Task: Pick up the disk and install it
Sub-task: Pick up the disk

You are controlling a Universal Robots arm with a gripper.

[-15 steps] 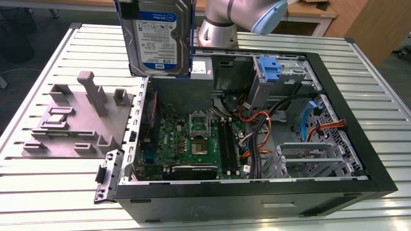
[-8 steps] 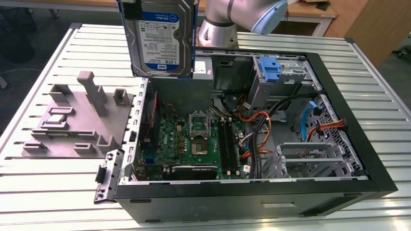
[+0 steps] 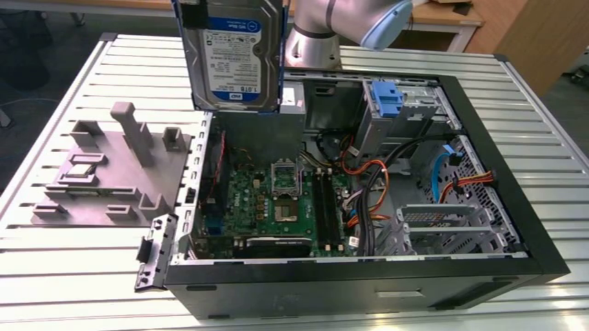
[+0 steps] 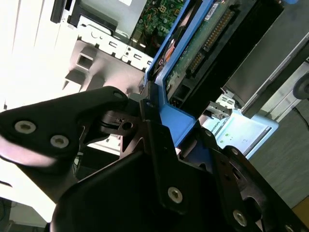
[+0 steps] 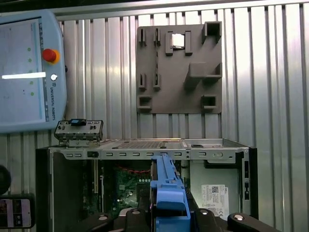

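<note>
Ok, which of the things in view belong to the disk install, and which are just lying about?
Job in hand: the disk, clamped in the tool; the open computer case beneath it.
Lying about: grey fixture plate beside the case; teach pendant; phone.

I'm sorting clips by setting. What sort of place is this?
Probably a robotics lab bench: an open computer case lies on a slatted metal table beside a grey parts fixture, with a teach pendant nearby.
</note>
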